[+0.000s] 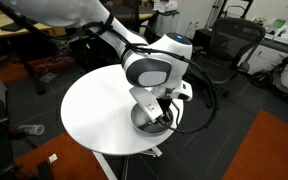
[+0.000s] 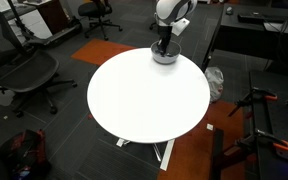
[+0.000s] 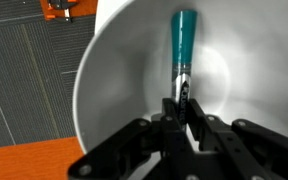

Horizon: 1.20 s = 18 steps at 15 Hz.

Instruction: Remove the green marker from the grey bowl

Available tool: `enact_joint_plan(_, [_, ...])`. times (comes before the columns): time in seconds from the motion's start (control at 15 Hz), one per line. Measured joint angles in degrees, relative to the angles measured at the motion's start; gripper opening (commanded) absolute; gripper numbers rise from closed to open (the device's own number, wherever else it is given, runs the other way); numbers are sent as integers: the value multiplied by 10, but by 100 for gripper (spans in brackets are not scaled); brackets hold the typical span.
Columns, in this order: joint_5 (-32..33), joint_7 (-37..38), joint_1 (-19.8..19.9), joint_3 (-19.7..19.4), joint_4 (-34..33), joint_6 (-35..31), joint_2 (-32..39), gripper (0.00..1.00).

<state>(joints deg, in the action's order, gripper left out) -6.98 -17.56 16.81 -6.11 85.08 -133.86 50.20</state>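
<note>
The green marker (image 3: 183, 42) is a slim teal stick lying inside the grey bowl (image 3: 114, 80), which fills the wrist view. My gripper (image 3: 183, 100) reaches down into the bowl and its two fingers are closed on the near end of the marker. In both exterior views the bowl (image 1: 144, 124) (image 2: 165, 57) sits at the edge of the round white table (image 1: 94, 115) (image 2: 144, 95), partly covered by the gripper (image 1: 156, 115) (image 2: 164, 46). A bit of the marker shows there in the first exterior view.
Black office chairs (image 2: 29, 70) (image 1: 229, 45) stand around the table. The floor is dark carpet with orange patches (image 1: 274, 150) (image 2: 189, 155). A black desk with clamps is close to the table's side.
</note>
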Motion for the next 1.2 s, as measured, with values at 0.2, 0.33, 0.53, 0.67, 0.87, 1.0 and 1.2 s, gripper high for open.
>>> enact_joint_plan(0.2, [0, 3, 0, 0, 2, 0, -16, 5])
enact_joint_plan(0.33, [0, 4, -1, 0, 9, 0, -36, 5])
enact_joint_plan(0.53, [3, 6, -4, 0, 36, 0, -83, 5])
enact_joint_plan(0.67, [15, 13, -11, 0, 62, 0, -120, 5])
enact_joint_plan(0.87, [27, 16, -26, 1, 109, 0, -181, 5])
enact_joint_plan(1.0, [31, 16, -39, 6, 142, 0, -221, 5])
enact_joint_plan(1.2, [45, 31, -66, 12, 184, -1, -271, 5])
